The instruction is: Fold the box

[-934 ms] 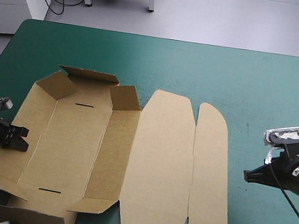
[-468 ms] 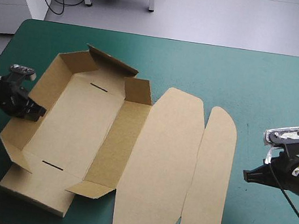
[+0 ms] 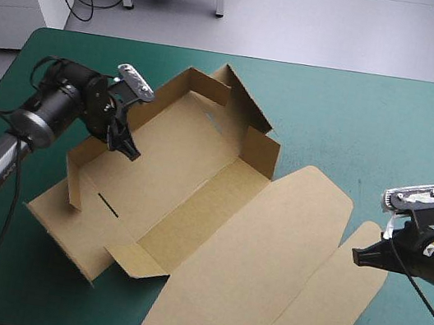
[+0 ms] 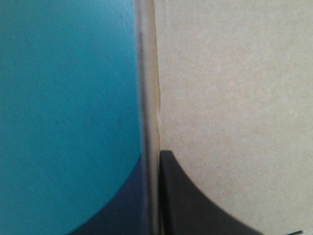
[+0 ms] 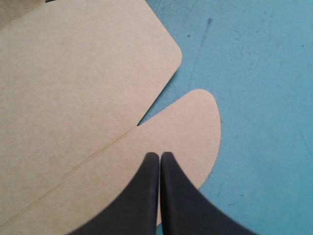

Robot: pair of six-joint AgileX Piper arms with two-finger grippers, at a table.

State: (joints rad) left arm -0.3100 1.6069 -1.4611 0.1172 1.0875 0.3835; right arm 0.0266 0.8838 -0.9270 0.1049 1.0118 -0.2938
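Since a moment ago the box (image 3: 197, 184) has swung round on the table (image 3: 359, 111). It lay square to the near edge with its lid out toward my right side; now it sits slantwise across the left and middle of the teal-green cover, one end pointing at the far edge. My left claw (image 3: 128, 146) did that. It has travelled from the near left up to the far left with the long side wall (image 3: 106, 152) in its grip, and it is all but closed on that board now, the thin edge running up between its fingers (image 4: 195, 205).

My right claw (image 3: 361, 255) has not moved. It is closed on nothing, pointing at the rounded tip of the tuck flap (image 5: 186, 127), which has slid in under it; whether it touches the board I cannot tell.

I judge this a repositioning rather than a fold — the side walls stand only partly raised, the end flaps are loose, and the lid (image 3: 259, 261) lies flat.

Room is tight on two sides: the far corner of the box is near the far edge, and lid and flap run to the near edge. The far right of the table is bare — the free space is there.
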